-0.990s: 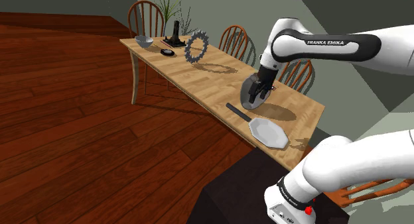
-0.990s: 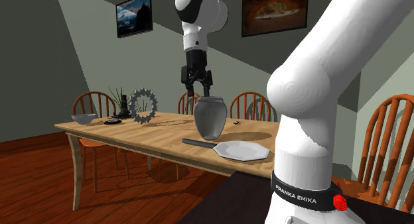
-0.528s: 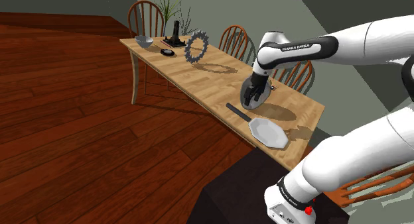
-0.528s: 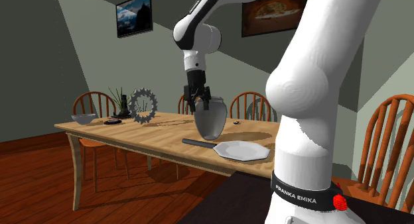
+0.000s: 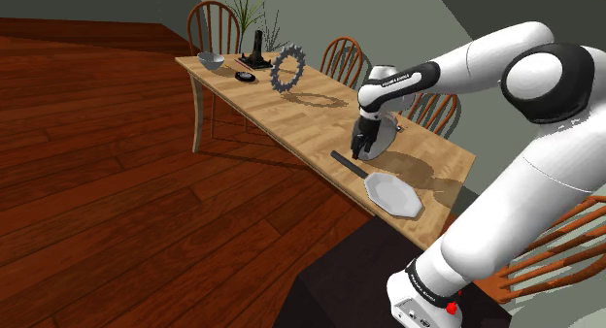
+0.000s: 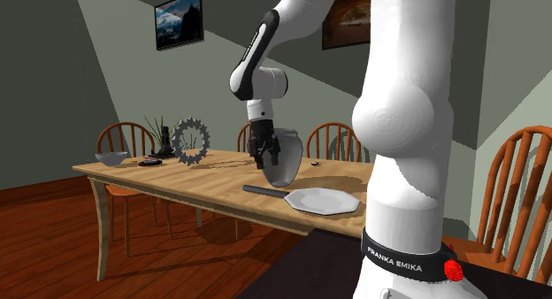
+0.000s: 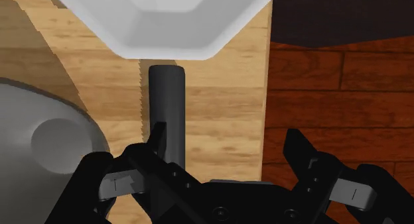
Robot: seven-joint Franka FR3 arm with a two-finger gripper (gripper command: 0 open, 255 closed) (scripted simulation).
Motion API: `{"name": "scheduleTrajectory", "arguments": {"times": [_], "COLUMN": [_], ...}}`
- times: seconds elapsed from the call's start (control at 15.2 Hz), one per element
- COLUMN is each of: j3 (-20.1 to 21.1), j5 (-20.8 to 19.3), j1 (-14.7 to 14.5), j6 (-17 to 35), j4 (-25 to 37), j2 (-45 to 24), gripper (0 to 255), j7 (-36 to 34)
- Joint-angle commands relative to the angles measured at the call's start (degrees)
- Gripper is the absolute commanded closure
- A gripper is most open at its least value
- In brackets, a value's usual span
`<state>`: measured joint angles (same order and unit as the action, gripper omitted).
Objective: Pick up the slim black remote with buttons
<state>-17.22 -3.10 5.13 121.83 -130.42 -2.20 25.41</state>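
Gripper spread wide above the black remote, clasping nothing

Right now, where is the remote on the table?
In the shoulder view the remote lies along the table's left edge, one end by the white plate, the grey vase beside it, under the open gripper.

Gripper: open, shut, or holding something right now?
Gripper: open, fingers apart, holding nothing. The black remote lies on the table by one finger, not clasped.
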Motion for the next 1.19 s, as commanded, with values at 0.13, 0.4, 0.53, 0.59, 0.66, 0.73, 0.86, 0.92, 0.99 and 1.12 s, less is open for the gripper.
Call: {"name": "scheduleTrajectory", "arguments": {"times": [0.13,0.4,0.53,0.59,0.66,0.73,0.86,0.92,0.99,1.12], "j3": [-0.38,-0.07,0.17,0.28,0.4,0.53,0.74,0.76,0.78,0.6], "j5": [1.99,3.54,3.88,4.05,4.22,4.39,4.66,4.65,4.64,4.55], "j1": [1.33,2.96,3.16,3.26,3.36,3.47,3.65,3.66,3.68,3.92], "j6": [2.43,4.17,5.44,6.08,6.7,7.32,8.29,8.29,8.29,8.26], "j4": [5.97,10.93,10.75,10.68,10.62,10.58,10.53,10.53,10.53,10.35], "j2": [-9.61,-17.14,-18.27,-18.85,-19.43,-20.02,-20.97,-20.97,-20.96,-20.74], "gripper": [0,0,0,0,0,0,0,0,0,255], "j7": [4.17,7.1,7.24,7.31,7.38,7.45,7.56,7.55,7.54,7.9]}}
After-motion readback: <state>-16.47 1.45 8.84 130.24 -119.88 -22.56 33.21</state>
